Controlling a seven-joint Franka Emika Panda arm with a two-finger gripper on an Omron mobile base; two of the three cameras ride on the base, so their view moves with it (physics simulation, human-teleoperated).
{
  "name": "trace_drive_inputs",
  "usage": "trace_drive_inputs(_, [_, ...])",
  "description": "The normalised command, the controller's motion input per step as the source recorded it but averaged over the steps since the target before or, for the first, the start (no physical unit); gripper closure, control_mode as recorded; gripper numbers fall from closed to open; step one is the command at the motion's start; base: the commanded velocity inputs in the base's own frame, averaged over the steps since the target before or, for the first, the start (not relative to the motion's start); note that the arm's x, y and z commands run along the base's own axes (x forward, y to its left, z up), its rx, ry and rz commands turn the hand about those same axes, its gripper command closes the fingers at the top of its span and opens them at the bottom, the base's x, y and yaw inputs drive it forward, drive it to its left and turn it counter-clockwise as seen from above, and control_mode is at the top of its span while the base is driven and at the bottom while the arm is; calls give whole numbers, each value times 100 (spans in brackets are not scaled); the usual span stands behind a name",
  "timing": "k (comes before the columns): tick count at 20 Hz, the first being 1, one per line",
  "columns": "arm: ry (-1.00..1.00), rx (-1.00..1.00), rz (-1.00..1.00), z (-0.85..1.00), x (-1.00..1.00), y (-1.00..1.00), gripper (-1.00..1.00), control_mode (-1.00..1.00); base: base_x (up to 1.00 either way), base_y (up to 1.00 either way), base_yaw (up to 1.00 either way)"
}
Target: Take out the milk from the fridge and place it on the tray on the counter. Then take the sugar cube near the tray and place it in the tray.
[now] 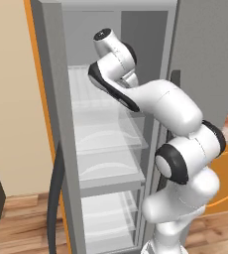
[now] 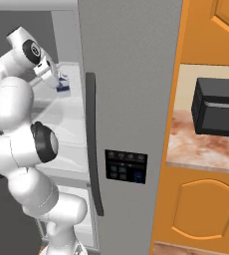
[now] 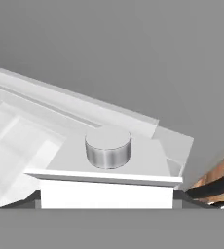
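White carton of milk point(image 2: 62, 84) stands on an upper shelf point(image 1: 106, 106) inside the open fridge point(image 1: 56, 124); the fingers point(image 3: 16, 202) sit at either side of it, apparently closed on it.

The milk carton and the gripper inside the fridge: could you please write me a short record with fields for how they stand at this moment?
fridge: door open, translucent shelves showing
milk: upright on an upper shelf, blue band visible
milk top: grey round cap, seen close in the hand view
gripper: at the carton, jaws either side of it
grip: cannot tell whether closed on it
counter: right of the fridge
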Motion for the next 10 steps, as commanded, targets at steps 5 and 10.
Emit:
trace_drive_inputs(5, [-8,0,19,-2,-100,-12,100,-100,0,0,0])
trace_drive_inputs(10, [0,0,26,-2,-100,-20,100,-100,0,0,0])
